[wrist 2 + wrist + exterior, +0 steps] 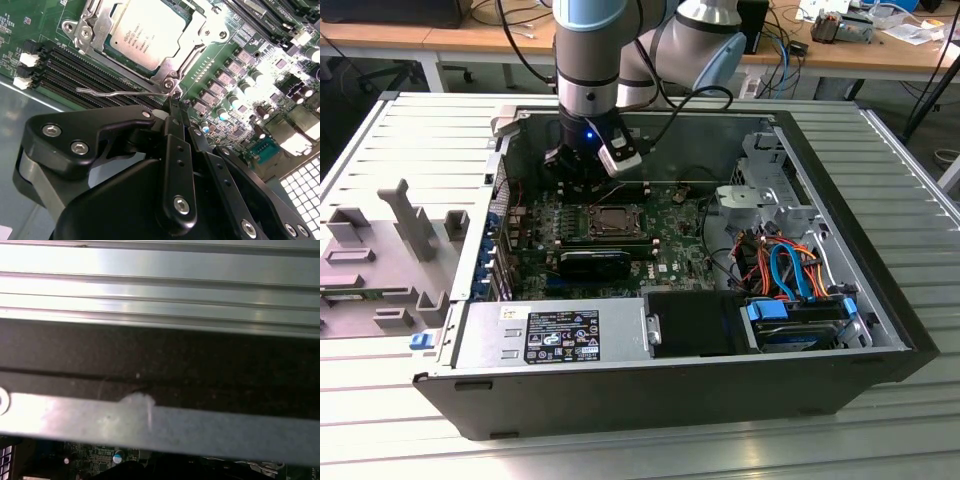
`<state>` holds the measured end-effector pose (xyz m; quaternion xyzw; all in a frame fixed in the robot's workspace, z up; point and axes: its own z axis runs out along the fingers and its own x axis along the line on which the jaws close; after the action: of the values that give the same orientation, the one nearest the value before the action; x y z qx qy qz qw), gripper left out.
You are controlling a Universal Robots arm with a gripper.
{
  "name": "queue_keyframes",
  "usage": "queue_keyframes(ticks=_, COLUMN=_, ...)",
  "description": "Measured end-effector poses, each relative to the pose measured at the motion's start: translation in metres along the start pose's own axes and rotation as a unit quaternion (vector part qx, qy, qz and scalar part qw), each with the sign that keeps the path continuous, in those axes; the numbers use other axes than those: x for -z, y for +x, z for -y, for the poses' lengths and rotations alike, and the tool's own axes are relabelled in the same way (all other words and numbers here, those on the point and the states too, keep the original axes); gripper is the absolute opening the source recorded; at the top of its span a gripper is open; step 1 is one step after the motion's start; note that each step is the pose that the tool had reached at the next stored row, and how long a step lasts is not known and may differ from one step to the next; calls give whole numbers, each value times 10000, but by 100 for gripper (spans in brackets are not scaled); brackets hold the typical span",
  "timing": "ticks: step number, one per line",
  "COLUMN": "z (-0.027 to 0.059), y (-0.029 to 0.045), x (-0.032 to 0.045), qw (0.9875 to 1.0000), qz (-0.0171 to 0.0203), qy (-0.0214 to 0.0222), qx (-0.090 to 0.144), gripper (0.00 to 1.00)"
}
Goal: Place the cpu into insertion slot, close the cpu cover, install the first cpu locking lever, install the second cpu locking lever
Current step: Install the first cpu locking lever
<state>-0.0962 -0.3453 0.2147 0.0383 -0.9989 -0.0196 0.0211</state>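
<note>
The cpu (pixel 150 30) lies flat in the insertion slot (pixel 611 221), its silver top facing up. The cpu cover (pixel 102 22) is down over it, framing the chip on all sides. A thin wire locking lever (pixel 115 93) runs from the socket corner out across the memory slots. My gripper (pixel 173 104) is shut with nothing held, and its joined fingertips sit right at the hinge end of that lever, by the socket corner. In the exterior view the gripper (pixel 582 185) hangs inside the case, just behind the socket towards the exterior view's left.
Long black memory slots (pixel 65 70) run beside the socket. A black block (pixel 592 262) sits in front of it, with the power supply (pixel 550 335) nearer still. Drive cage and coloured cables (pixel 790 270) fill the right. The case wall (pixel 160 425) is close behind the wrist.
</note>
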Motion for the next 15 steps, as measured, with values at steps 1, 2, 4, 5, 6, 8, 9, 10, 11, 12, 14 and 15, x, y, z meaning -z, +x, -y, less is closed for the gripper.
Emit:
queue_keyframes(ticks=1, z=0, y=0, x=-2, qw=10000, qz=0, qy=0, qx=0, gripper=11)
queue_keyframes(ticks=2, z=0, y=0, x=-4, qw=10000, qz=0, qy=0, qx=0, gripper=11)
queue_keyframes(ticks=4, z=0, y=0, x=-7, qw=10000, qz=0, qy=0, qx=0, gripper=11)
queue_keyframes(ticks=5, z=0, y=0, x=-9, qw=10000, qz=0, qy=0, qx=0, gripper=11)
queue_keyframes(ticks=6, z=1, y=0, x=-11, qw=10000, qz=0, qy=0, qx=0, gripper=11)
queue_keyframes(ticks=8, z=1, y=-1, x=-15, qw=10000, qz=0, qy=0, qx=0, gripper=11)
queue_keyframes(ticks=9, z=1, y=-1, x=-16, qw=10000, qz=0, qy=0, qx=0, gripper=11)
queue_keyframes(ticks=10, z=1, y=-1, x=-18, qw=10000, qz=0, qy=0, qx=0, gripper=11)
queue_keyframes(ticks=11, z=1, y=-1, x=-20, qw=10000, qz=0, qy=0, qx=0, gripper=11)
queue_keyframes(ticks=12, z=1, y=-1, x=-23, qw=10000, qz=0, qy=0, qx=0, gripper=11)
queue_keyframes(ticks=14, z=1, y=-1, x=-30, qw=10000, qz=0, qy=0, qx=0, gripper=11)
queue_keyframes(ticks=15, z=1, y=-1, x=-32, qw=10000, qz=0, qy=0, qx=0, gripper=11)
